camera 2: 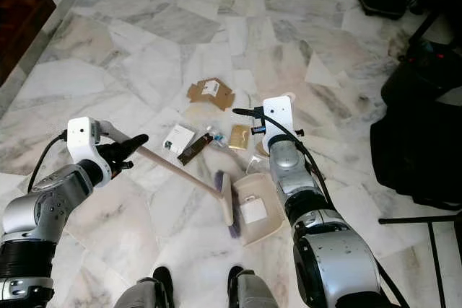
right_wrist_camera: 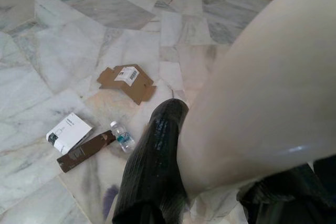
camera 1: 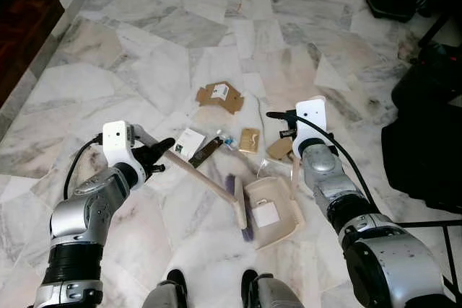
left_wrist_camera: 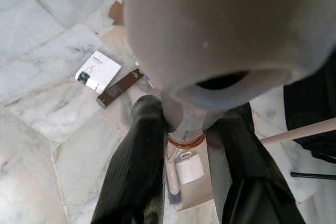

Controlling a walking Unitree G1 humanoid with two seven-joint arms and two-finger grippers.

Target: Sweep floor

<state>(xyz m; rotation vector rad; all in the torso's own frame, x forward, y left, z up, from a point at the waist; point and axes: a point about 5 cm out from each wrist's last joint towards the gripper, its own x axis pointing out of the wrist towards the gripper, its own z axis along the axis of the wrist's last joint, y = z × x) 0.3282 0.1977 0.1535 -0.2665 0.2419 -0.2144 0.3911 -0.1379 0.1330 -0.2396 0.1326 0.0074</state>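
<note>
Your left gripper [camera 1: 163, 151] is clamped on the upper end of the broom [camera 1: 216, 189], whose pale handle slants down across the marble floor [camera 1: 144, 48] to the brush head, which rests just beside the dustpan [camera 1: 273, 214]. Your right gripper [right_wrist_camera: 205, 203] is closed around the dustpan's upright handle, with the black fingers [right_wrist_camera: 152, 166] pressed on either side of it. The dustpan lies on the floor near your feet, a small white piece resting in its tray. Beyond the brush head, litter is scattered on the marble: a white box [camera 1: 189, 142], a dark brown strip [camera 1: 206, 151], a small plastic bottle [right_wrist_camera: 122, 137] and a flattened cardboard piece [camera 1: 221, 96]. Dark bags [camera 1: 426, 135] stand along your right side.
</note>
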